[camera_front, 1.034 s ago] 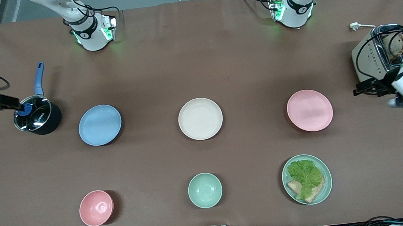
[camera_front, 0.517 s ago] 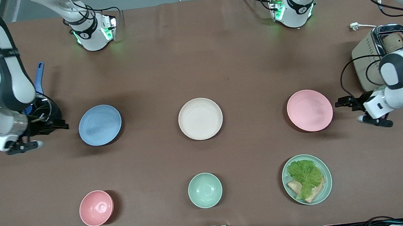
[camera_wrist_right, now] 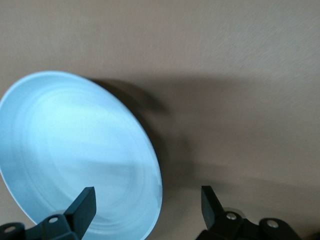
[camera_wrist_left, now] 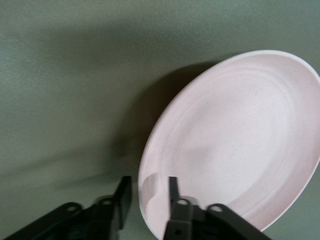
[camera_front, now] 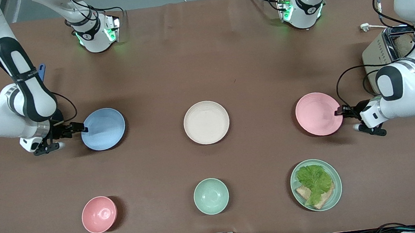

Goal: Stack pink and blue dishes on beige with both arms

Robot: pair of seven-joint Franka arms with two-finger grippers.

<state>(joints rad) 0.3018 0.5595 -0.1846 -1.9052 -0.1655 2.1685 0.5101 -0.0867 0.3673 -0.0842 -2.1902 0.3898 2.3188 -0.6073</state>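
Left gripper (camera_front: pixel 340 111) spread, rim of pink plate (camera_front: pixel 318 113) between fingers, not yet pinched; right gripper (camera_front: pixel 79 127) spread wide at blue plate (camera_front: pixel 103 128) rim; both low at outer edges, prob. to lift inward; beige plate (camera_front: pixel 206 122) sits between, bare.

Bare table lies on both sides of the beige plate (camera_front: pixel 206 122), between it and the blue plate (camera_front: pixel 103 128) and the pink plate (camera_front: pixel 318 113); a toaster (camera_front: pixel 380 57) crowds the left arm's end.
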